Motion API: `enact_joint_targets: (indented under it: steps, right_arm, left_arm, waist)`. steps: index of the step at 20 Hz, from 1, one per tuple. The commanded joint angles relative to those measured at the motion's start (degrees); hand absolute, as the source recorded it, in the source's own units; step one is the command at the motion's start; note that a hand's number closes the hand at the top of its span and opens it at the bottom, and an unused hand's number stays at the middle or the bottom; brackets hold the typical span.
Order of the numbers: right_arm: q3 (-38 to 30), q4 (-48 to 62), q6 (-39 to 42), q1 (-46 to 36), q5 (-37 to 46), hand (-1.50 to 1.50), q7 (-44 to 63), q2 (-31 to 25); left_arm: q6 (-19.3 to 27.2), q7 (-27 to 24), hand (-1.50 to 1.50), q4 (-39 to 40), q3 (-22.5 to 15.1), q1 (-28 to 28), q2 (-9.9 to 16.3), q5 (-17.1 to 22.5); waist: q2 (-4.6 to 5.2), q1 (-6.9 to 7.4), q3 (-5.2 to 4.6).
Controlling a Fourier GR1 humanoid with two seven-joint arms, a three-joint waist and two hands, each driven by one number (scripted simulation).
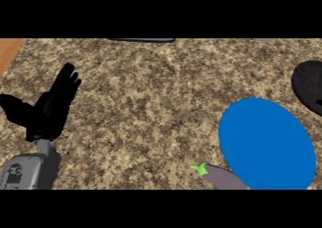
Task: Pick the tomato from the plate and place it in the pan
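The left hand (50, 107) rests open, fingers straight, holding nothing; well to its right lie the blue plate (267, 144), an eggplant (221, 176), and the black pan (313, 87).

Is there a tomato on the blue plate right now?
No: the blue plate shows only bare blue surface, and the only food in view is an eggplant on the counter at its lower left edge.

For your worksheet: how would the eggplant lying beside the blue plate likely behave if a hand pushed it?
The eggplant looks rounded and elongated, so it would probably roll or pivot rather than slide straight. Its smooth skin may be slippery. It lies close to the blue plate, so it could bump the rim.
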Motion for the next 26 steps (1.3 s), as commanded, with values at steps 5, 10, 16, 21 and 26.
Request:
enact_joint_targets:
  steps: [5, 10, 16, 21, 26]
  right_arm:
    - [-9.71, 3.12, 7.01, -1.29, -10.21, -1.5, -6.98, -2.67]
    - [-15.85, 6.47, 20.25, 0.99, -16.59, -1.5, -8.58, -9.9]
    - [-19.52, 7.65, 33.87, 4.67, -20.79, -1.5, -11.59, -15.82]
    - [-20.02, 7.71, 42.63, 10.21, -21.91, -1.5, -14.93, -17.66]
    - [-20.3, 5.37, 43.62, 14.01, -22.99, -1.5, -17.47, -18.16]
  left_arm:
    - [-0.21, -1.58, 0.0, -0.32, -0.01, 2.12, -0.26, -0.17]
    - [0.06, 0.12, 0.0, -1.33, 1.94, 1.56, 1.08, 0.84]
    - [-0.65, 0.49, 0.0, 0.0, 2.82, 0.56, 1.68, 1.8]
    - [-0.66, 0.05, 0.0, -1.0, 3.43, 2.18, 1.82, 2.15]
    - [0.33, -1.01, 0.0, -1.85, 1.48, 2.62, 0.42, 0.31]
  waist:
    - [-0.3, -0.64, 0.06]
    - [-0.49, -1.89, 0.14]
    - [-0.38, -2.35, 0.17]
    - [-0.62, -2.64, 0.32]
    - [-0.79, -3.22, 0.34]
